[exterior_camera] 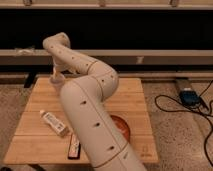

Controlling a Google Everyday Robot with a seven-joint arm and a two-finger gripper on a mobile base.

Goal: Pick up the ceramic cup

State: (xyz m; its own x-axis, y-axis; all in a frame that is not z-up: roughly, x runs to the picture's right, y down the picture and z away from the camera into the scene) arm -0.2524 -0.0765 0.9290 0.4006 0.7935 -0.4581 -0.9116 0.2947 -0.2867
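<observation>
No legible text or labels.

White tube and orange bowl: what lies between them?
In the camera view, the robot arm; its tool is at the table's far-left corner by the ceramic cup.

We record: cream arm [95, 117], dotted with dark holes; pale gripper [56, 76] at upper left of frame; tan wood-grain table [31, 143]; orange bowl [123, 128], lower centre.

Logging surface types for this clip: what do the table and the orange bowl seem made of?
Table: likely wood, matte, pale plank seams showing. Orange bowl: perhaps glazed ceramic or plastic; smooth, mostly hidden behind the arm. The claw is near the table's far left corner.
</observation>
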